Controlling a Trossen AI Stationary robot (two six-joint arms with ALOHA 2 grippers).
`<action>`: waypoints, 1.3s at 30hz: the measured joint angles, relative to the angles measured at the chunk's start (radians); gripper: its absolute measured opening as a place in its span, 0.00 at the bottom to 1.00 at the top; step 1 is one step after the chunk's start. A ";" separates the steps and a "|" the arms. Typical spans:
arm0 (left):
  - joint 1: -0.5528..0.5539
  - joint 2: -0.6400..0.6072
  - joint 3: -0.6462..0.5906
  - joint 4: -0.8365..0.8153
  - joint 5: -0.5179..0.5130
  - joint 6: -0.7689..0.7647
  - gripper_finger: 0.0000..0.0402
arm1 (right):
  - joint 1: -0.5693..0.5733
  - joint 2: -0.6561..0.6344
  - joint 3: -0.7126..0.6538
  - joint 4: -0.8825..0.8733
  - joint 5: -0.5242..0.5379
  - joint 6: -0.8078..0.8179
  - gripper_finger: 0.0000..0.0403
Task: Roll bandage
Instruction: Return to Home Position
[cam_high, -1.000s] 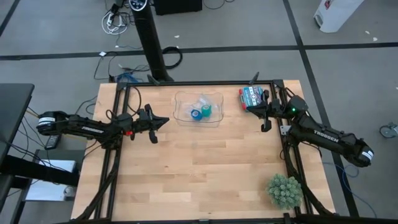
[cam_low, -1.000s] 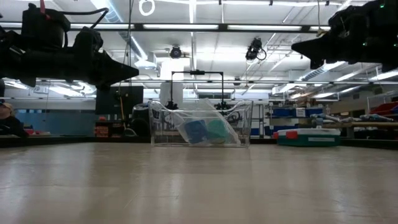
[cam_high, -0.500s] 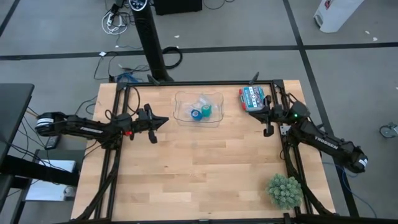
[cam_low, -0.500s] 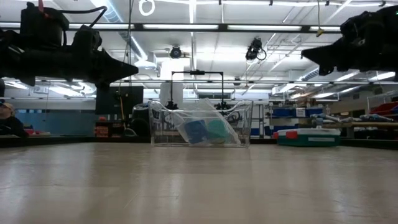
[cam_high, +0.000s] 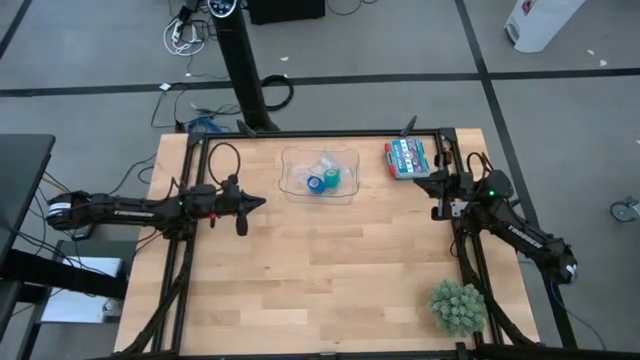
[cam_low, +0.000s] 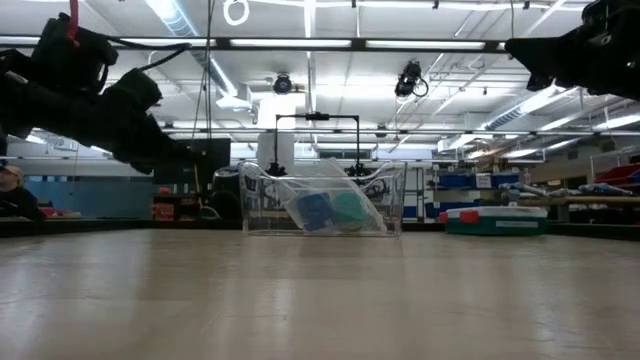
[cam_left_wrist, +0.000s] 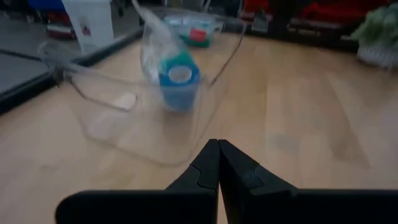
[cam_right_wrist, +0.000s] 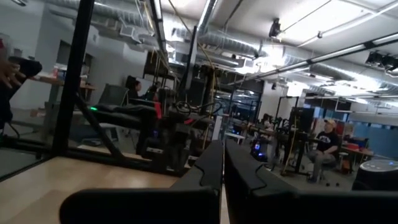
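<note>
Pulling back from the bin, the left end effector and right end effector are staying pinched together, empty; the bandage is lying inside, seemingly done.

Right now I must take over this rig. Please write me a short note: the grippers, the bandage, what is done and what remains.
Left gripper: jaws shut, empty, above the table, left of the transparent bin.
Right gripper: jaws shut, empty, over the table's right edge.
Bandage: a rolled teal coil beside a blue roll, inside the zip bag, which lies in the bin.
Done: rolling, bagging, bag placed in the bin.
Left: probably only parking both arms at home.
</note>
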 joint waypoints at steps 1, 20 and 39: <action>0.000 -0.018 0.000 -0.033 0.000 0.000 0.03 | 0.000 0.000 0.000 0.001 0.000 0.000 0.02; 0.000 -0.385 0.000 -0.458 0.010 0.000 0.03 | 0.334 -0.001 -0.001 0.004 0.010 0.000 0.02; -0.006 -0.722 0.000 -0.399 0.004 0.000 0.03 | 0.743 -0.001 -0.001 0.002 0.009 0.000 0.02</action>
